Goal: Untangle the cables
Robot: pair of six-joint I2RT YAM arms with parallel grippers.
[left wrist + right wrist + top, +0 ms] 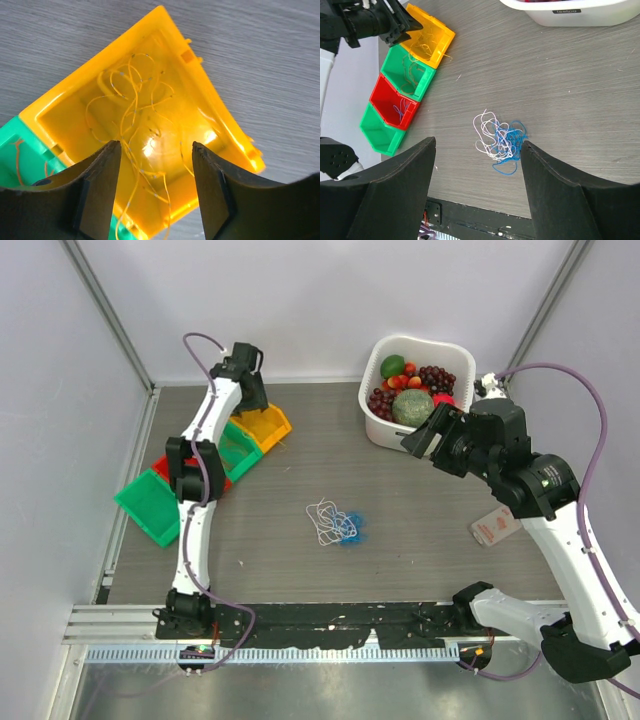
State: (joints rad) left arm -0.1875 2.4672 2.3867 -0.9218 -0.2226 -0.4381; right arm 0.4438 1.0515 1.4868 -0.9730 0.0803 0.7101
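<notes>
Cables, white and blue, lie tangled in 1 bunch at the middle of the bench, somewhat nearer its near edge. A yellow cable lies loose in the yellow bin by the far left corner. Left hand hangs over that bin, part open, holding nothing. Right hand hovers beside the fruit basket, wide open and empty.
</notes>
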